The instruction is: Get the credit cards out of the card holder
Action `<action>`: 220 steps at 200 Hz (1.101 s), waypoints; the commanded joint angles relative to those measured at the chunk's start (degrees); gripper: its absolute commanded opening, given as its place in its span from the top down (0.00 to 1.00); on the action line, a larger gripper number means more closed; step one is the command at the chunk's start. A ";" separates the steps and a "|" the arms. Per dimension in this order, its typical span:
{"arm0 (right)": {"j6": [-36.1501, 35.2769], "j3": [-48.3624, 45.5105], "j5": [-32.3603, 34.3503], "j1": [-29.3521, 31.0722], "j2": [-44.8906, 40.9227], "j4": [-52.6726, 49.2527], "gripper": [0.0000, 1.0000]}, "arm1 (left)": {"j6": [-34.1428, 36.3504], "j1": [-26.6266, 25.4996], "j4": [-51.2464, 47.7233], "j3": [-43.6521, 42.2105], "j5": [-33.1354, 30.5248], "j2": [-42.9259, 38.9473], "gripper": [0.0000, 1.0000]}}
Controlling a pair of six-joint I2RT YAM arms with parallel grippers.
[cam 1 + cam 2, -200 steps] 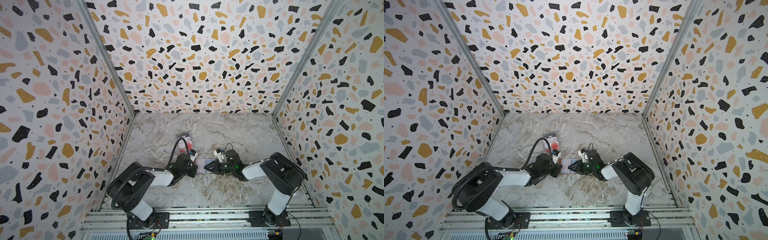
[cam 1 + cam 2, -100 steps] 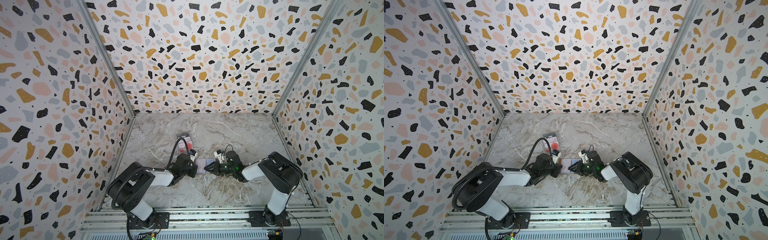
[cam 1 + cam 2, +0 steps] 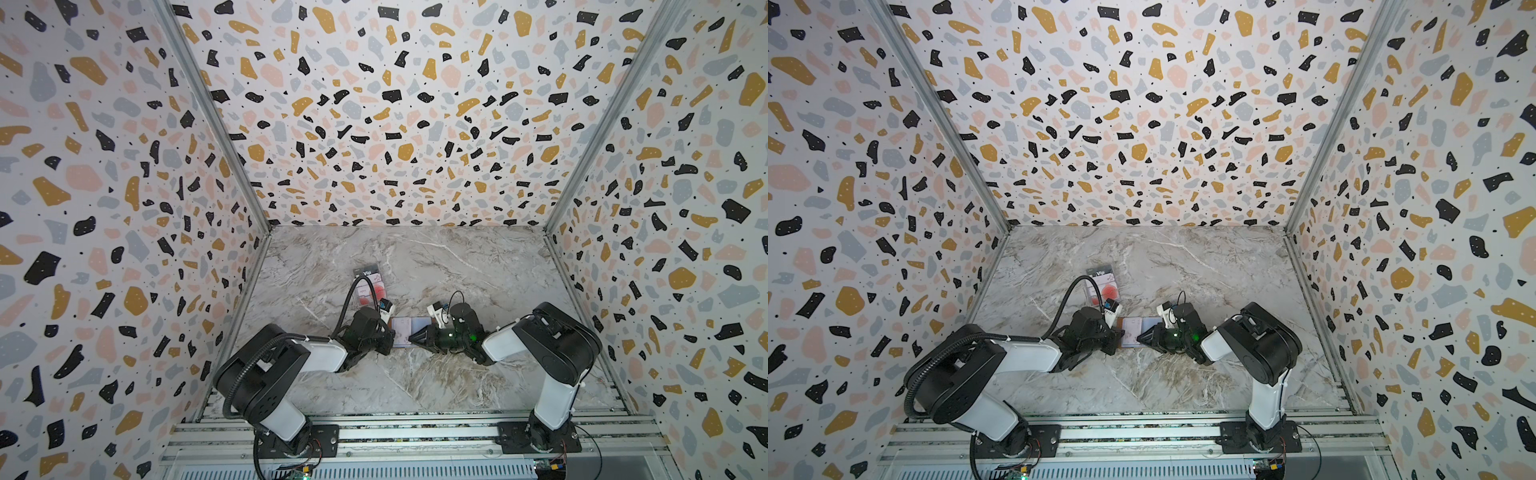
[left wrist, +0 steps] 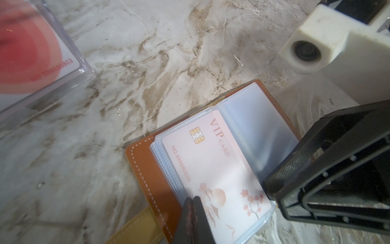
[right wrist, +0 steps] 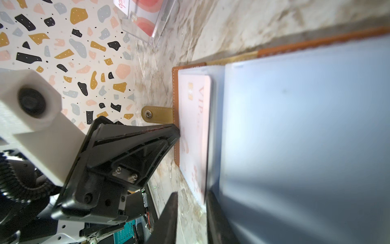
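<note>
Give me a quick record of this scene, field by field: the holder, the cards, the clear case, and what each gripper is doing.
card holder: lies open on the marble table, snap strap out to one side
VIP card: pale pink, inside the holder, not yet out
facing sleeve: looks empty
clear case: farther back, apart from the holder, red-circle card inside
left gripper: shut, tips at the VIP card's outer end
right gripper: jaws apart, at the sleeves' edge
</note>
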 commanded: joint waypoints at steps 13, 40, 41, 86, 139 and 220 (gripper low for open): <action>-0.37 0.90 -0.36 0.67 1.17 0.21 0.75 | -0.35 -0.32 -4.42 -2.00 -0.03 2.07 0.93; -0.25 1.08 -0.49 0.85 1.76 0.27 0.75 | -0.37 -0.32 -4.41 -1.99 0.05 2.20 0.93; -0.25 1.08 -0.53 0.84 1.81 0.30 0.75 | -0.39 -0.32 -4.37 -1.98 0.01 2.20 0.93; 2.15 1.51 -2.29 0.72 4.08 4.74 0.74 | -0.33 -0.32 -4.15 -2.15 0.20 2.21 0.93; 5.00 1.59 -3.72 -0.01 5.37 10.61 0.73 | -0.55 -0.32 -3.80 -2.50 0.32 2.16 0.93; 0.26 7.06 -3.31 -0.64 5.14 2.05 0.73 | -0.95 -0.32 -3.12 -3.12 0.38 1.77 0.93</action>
